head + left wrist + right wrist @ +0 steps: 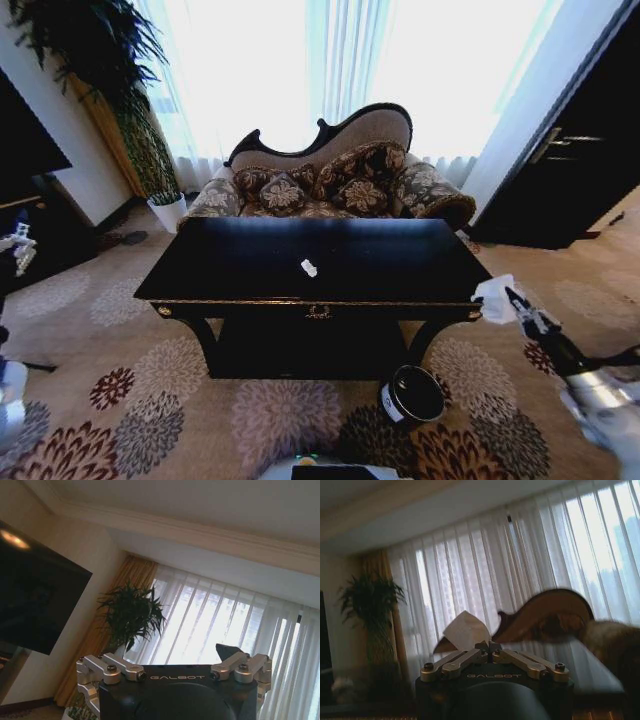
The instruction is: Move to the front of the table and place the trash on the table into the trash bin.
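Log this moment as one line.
right gripper: shut on paper scrap, off table's right end | bin: floor, below | scrap: tabletop | left gripper: parked left

Strong daylight is pouring through the sheer white curtains (330,70) behind the carved patterned sofa (335,180), blowing them out to near white in the head view. The glossy black rectangular counter (250,262) is reflecting that glow as a soft sheen along its far edge, while its underside is sitting in deep shadow. Straight lines are bending toward the corners of the head view. In the right wrist view everything is looking hazy and backlit, the sofa smearing into blur, and the room's dark left side is losing detail
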